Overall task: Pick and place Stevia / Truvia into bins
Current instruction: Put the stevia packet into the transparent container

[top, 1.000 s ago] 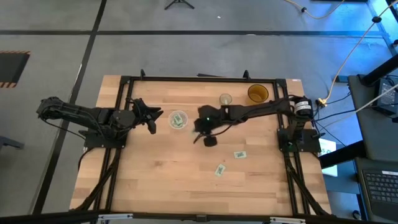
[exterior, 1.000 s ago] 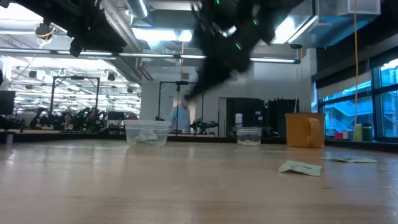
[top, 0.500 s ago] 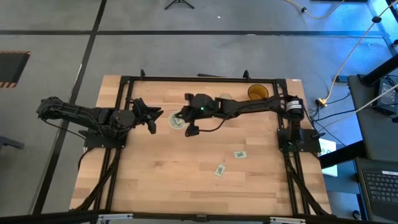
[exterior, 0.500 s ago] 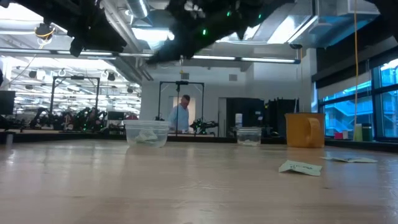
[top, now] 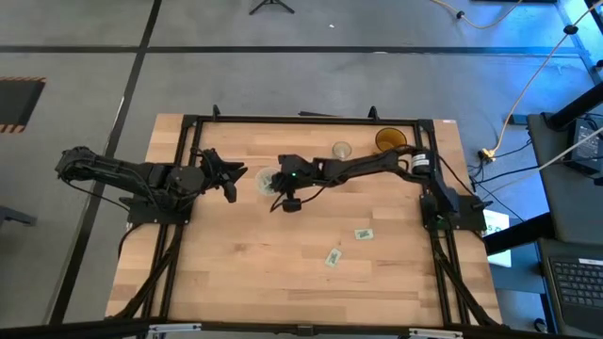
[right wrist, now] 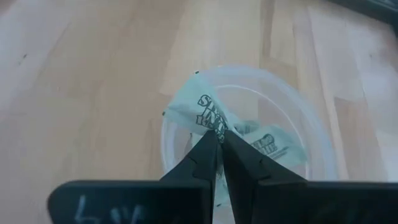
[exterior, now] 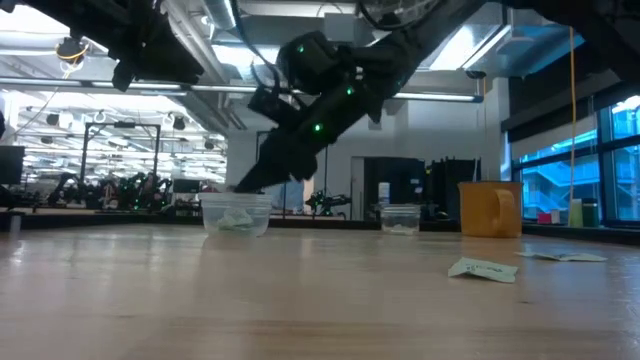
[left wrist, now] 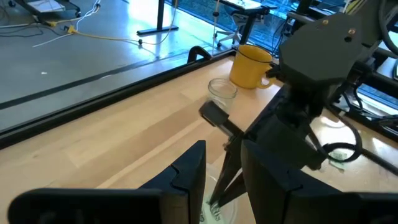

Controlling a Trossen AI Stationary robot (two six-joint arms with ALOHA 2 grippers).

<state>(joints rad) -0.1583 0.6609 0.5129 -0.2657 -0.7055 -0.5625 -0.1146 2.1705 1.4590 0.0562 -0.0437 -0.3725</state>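
My right gripper (right wrist: 219,135) is shut on a pale green sachet (right wrist: 208,121) right over the wide clear cup (right wrist: 186,180); its tips reach the rim in the low view (exterior: 240,188). Another sachet (right wrist: 273,144) lies inside that cup (top: 265,177). Two more sachets lie flat on the wood (top: 364,234) (top: 333,257); the low view also shows them (exterior: 483,268) (exterior: 565,257). My left gripper (top: 234,184) waits open just left of the cup, and its fingers (left wrist: 186,171) frame the right gripper's tips. My right gripper pinches the sachet at its near edge (right wrist: 211,129) between the two fingertips. The fingers come slanting down from the table's right. The sachet sticks out beyond the tips over the cup's opening (right wrist: 249,93), bent and tilted. Whether it touches the cup's contents cannot be told.
A smaller clear cup (top: 341,150) and a yellow mug (top: 390,141) stand near the far edge, right of the wide cup. The black frame rail (top: 301,120) runs along the far edge. Bare wood (top: 245,254) stretches across the near half of the table.
My right gripper has swung from the table's middle toward the left and far side. It ended over the wide clear cup and came down a little until its tips reached the cup's rim. The left arm has kept still.
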